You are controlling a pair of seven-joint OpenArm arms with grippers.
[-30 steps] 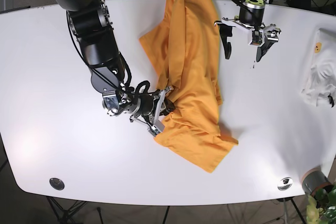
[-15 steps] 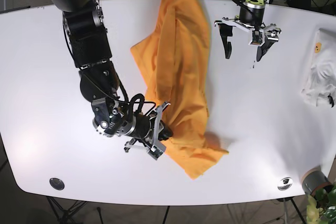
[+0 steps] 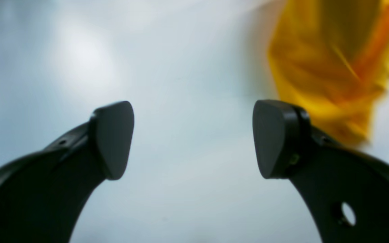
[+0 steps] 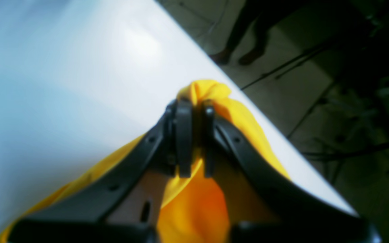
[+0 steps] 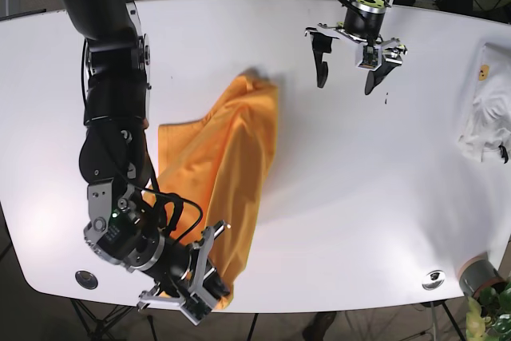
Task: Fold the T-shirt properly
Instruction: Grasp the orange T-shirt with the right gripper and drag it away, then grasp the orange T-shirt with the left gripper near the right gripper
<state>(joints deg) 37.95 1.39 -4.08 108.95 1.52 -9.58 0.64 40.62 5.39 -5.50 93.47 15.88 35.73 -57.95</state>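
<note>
Right claw (image 5: pixel 209 281) pinches the orange T-shirt (image 5: pixel 223 173) well above the surface; left claw (image 5: pixel 349 55) gapes wide; no fold made.

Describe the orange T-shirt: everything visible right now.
The orange T-shirt is plain orange-yellow woven fabric with no print showing. It hangs from the raised right gripper in a long, crumpled strip running diagonally from mid-table toward the near edge of the white table, with a sleeve-like flap sticking out on its left in the base view. Its near end is bunched and pinched in the shut jaws of the right gripper, well above the table. The left gripper is open over bare table, not touching it.
</note>
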